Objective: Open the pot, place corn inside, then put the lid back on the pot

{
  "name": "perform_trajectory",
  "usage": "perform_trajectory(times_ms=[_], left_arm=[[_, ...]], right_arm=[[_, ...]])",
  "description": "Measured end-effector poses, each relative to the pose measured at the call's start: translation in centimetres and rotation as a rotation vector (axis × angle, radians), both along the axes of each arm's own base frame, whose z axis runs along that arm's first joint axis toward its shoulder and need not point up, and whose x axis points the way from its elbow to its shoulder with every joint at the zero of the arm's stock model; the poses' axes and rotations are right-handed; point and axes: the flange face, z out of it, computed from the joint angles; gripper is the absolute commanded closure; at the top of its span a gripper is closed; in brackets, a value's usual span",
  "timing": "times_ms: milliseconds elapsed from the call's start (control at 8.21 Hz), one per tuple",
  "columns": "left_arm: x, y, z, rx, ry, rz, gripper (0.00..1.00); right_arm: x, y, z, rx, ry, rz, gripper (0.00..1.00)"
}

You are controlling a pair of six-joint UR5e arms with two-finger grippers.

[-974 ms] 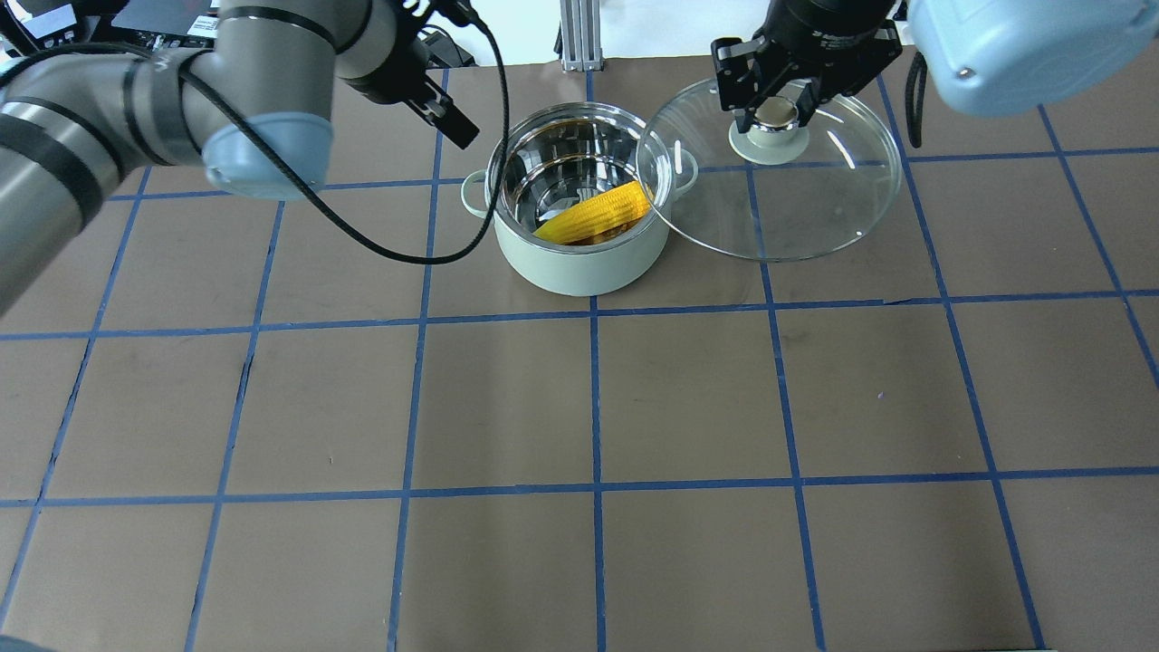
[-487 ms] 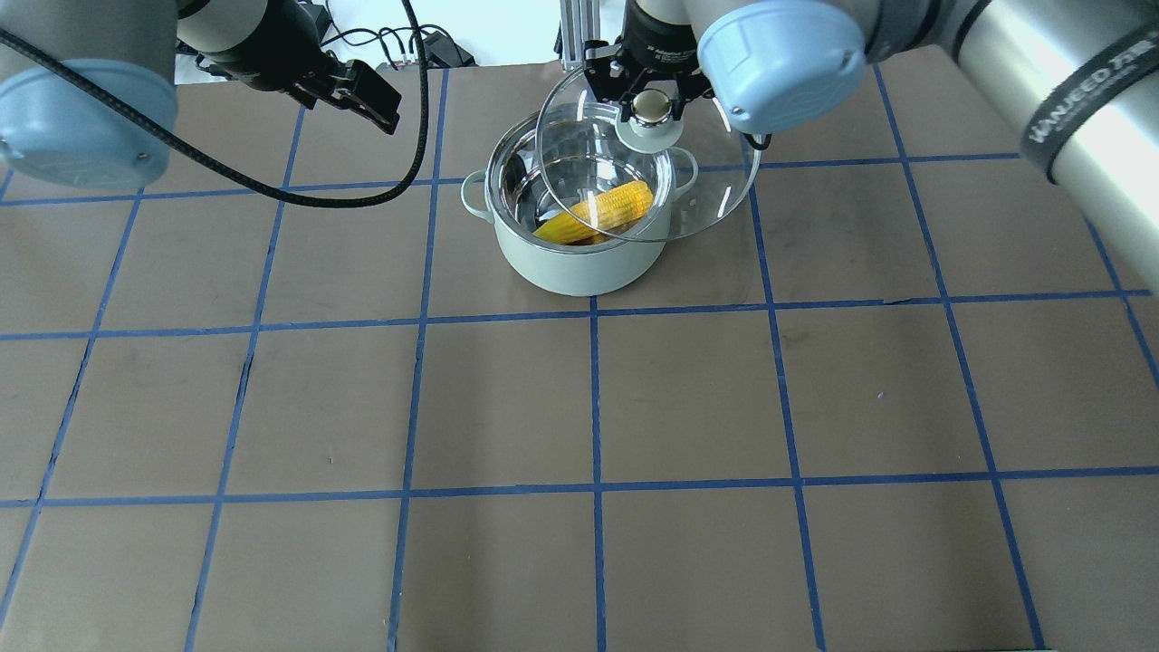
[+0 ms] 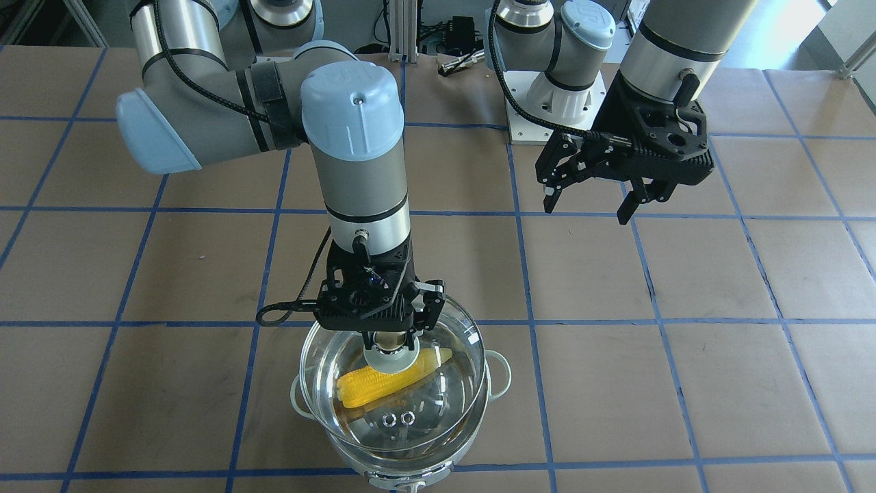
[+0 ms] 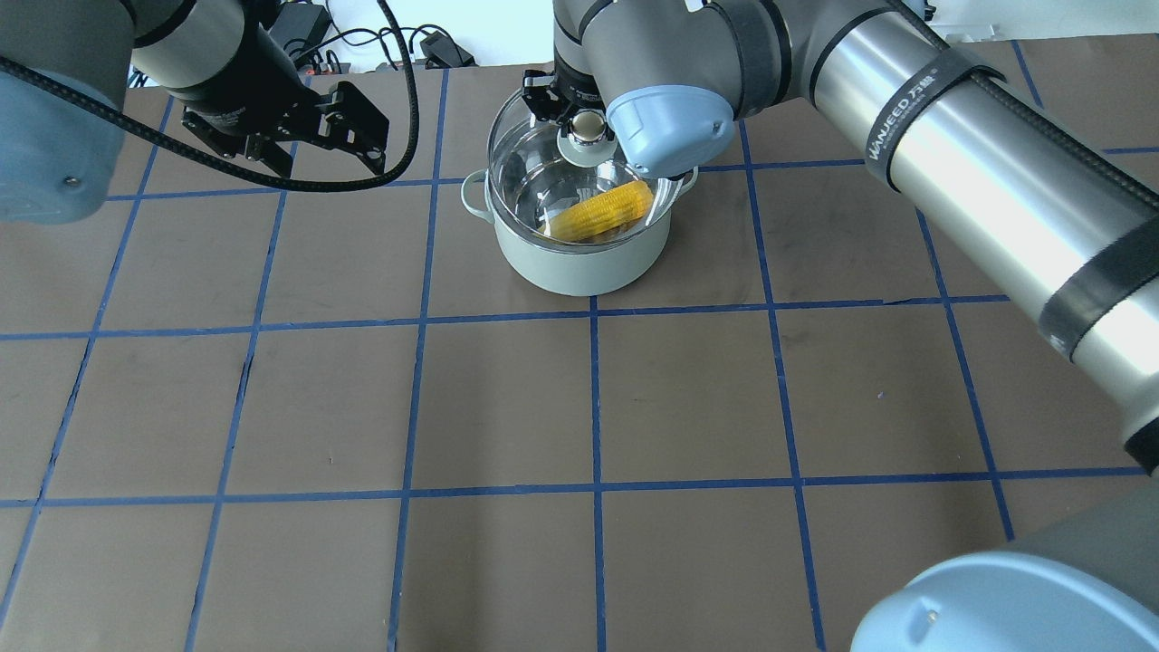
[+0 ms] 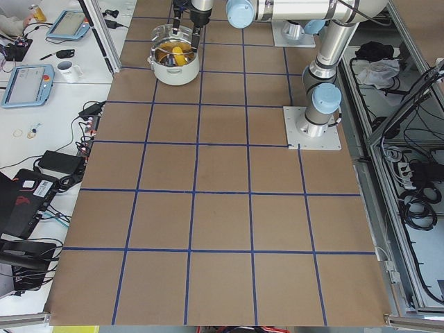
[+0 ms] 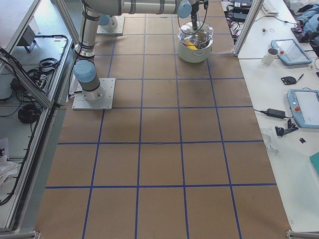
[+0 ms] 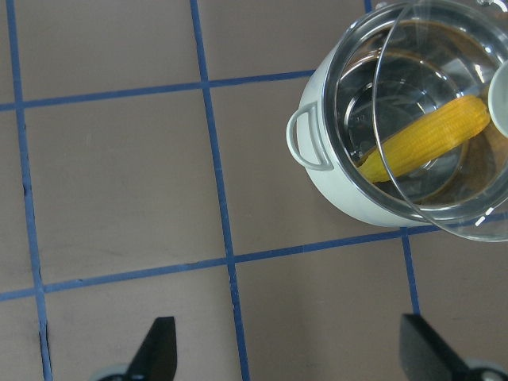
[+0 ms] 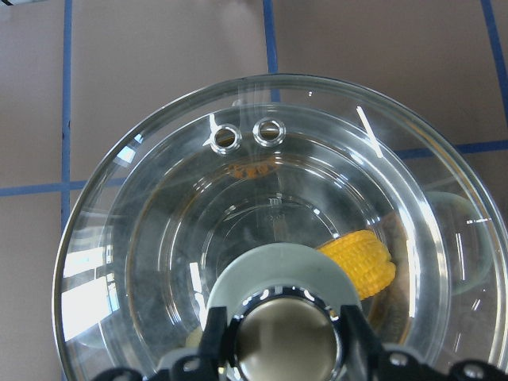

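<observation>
The pale mint-green pot stands at the far middle of the table, at the bottom of the front view. The yellow corn lies inside it, and shows in the wrist views. My right gripper is shut on the knob of the clear glass lid. It holds the lid over the pot's mouth, slightly off-centre. My left gripper is open and empty, left of the pot and above the table.
My right forearm stretches across the table's right half towards the pot. The arm bases stand at the robot's edge. Operator desks with tablets and a mug lie beyond the table's far edge.
My right gripper has carried the lid leftwards from beside the pot to over its mouth. My left gripper has drawn away from the pot to the left.
</observation>
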Motion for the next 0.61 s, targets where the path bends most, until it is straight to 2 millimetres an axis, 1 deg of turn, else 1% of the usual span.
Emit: perform_trajectory(times_ms=[122,365,609], left_arm=[[0.1,0.8,-0.8,0.040,-0.019,0.041,0.00],[0.2,2.8,-3.1,0.108,-0.048,0.100,0.00],[0.3,4.5,-3.7,0.155,-0.060,0.141,0.00]], right_arm=[[0.4,-0.4,-0.7,0.002,-0.002,-0.004,0.47],[0.6,-1.0,-1.7,0.008,0.001,-0.001,0.47],[0.8,-1.3,-2.1,0.011,0.002,0.000,0.47]])
